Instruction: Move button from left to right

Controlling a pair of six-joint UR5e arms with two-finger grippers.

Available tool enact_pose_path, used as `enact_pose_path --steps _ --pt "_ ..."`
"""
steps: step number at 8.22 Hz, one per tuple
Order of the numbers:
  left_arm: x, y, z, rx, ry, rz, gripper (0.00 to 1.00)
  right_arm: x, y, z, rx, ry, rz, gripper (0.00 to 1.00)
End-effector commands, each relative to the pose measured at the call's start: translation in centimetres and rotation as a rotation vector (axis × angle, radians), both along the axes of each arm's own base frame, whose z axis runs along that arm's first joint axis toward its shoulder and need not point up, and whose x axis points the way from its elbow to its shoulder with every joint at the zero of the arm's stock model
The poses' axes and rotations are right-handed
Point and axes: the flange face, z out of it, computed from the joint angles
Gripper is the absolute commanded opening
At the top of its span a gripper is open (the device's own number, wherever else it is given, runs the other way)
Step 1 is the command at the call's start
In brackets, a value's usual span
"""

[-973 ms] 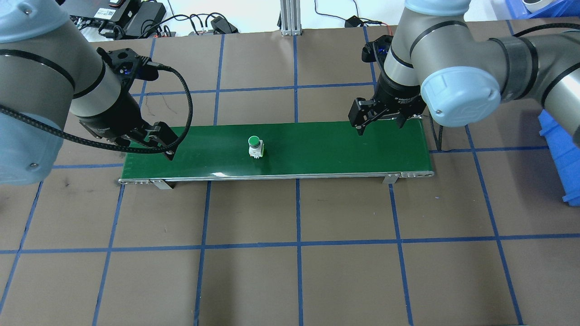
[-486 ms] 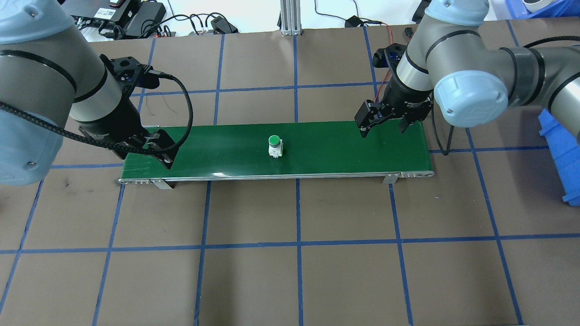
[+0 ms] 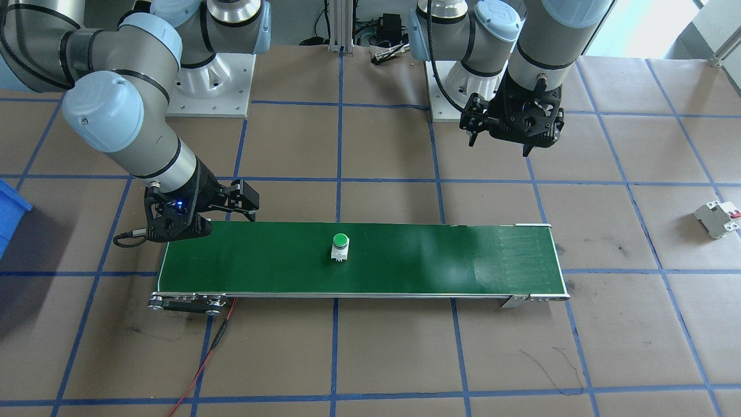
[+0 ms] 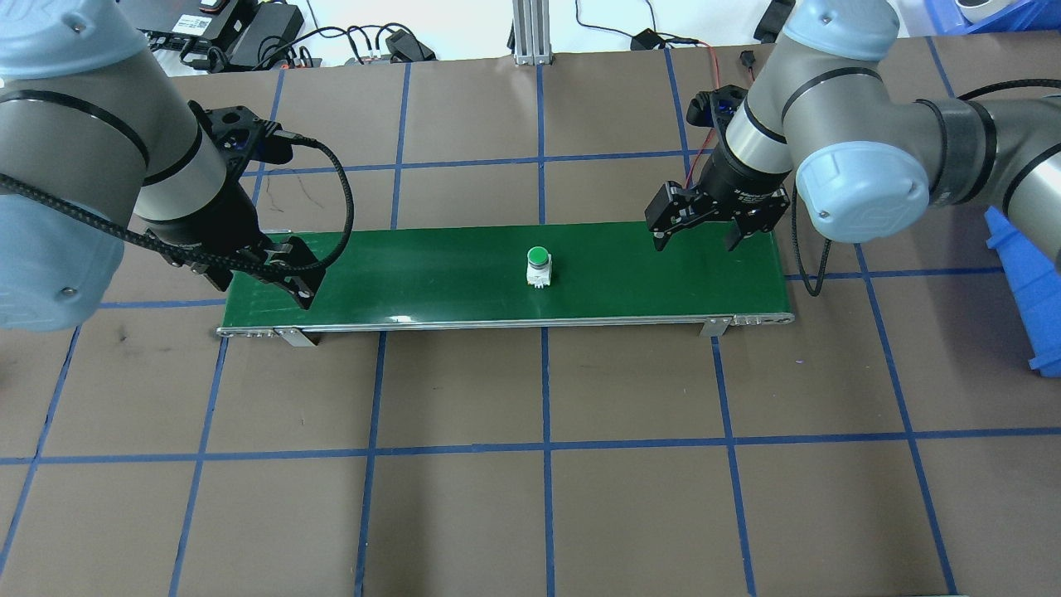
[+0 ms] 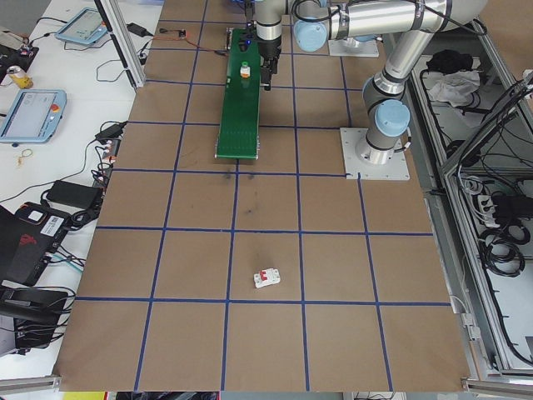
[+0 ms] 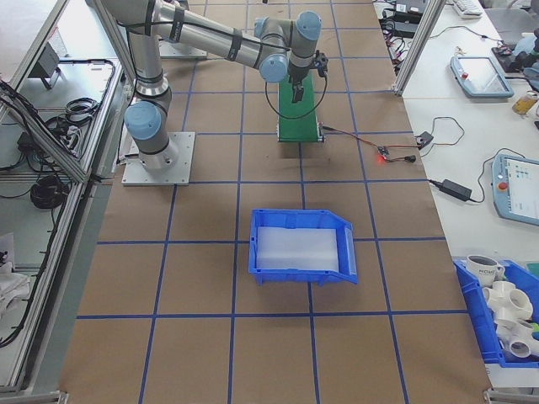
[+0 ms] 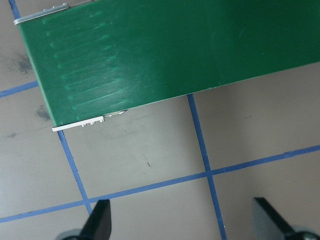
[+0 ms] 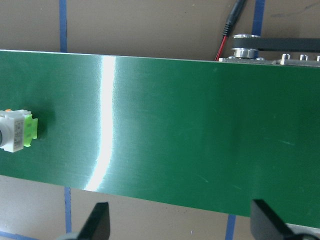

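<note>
Overhead exterior shows the button [image 4: 538, 265] mid-belt, between the wide-spread left hand [image 4: 267, 278] and right hand [image 4: 695, 234].

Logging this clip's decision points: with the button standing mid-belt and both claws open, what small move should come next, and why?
Probably the right claw should wait open over its end of the green belt, then close as the button arrives. The button stands upright at mid-belt, untouched, and the left claw hangs open at the far end.
</note>
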Motion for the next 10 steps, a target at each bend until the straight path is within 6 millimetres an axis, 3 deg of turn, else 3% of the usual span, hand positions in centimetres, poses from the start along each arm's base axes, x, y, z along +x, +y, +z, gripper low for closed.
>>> enact_pose_path --steps 1,5,7,10 --pt "0.0 0.3 0.6 -0.008 -0.003 -0.001 1.00 0.0 -0.1 -0.1 0.009 0.003 -0.080 1.00" --pt "0.4 0.0 -0.1 0.000 -0.004 0.001 1.00 0.5 -0.1 -0.2 0.027 -0.022 -0.151 1.00" --pt "0.5 0.7 1.0 -0.016 -0.006 -0.001 1.00 0.8 -0.8 -1.4 0.043 -0.036 -0.203 1.00" --pt "1.0 -0.1 -0.4 0.008 -0.042 0.012 1.00 1.1 -1.7 -2.7 0.069 -0.059 -0.227 1.00"
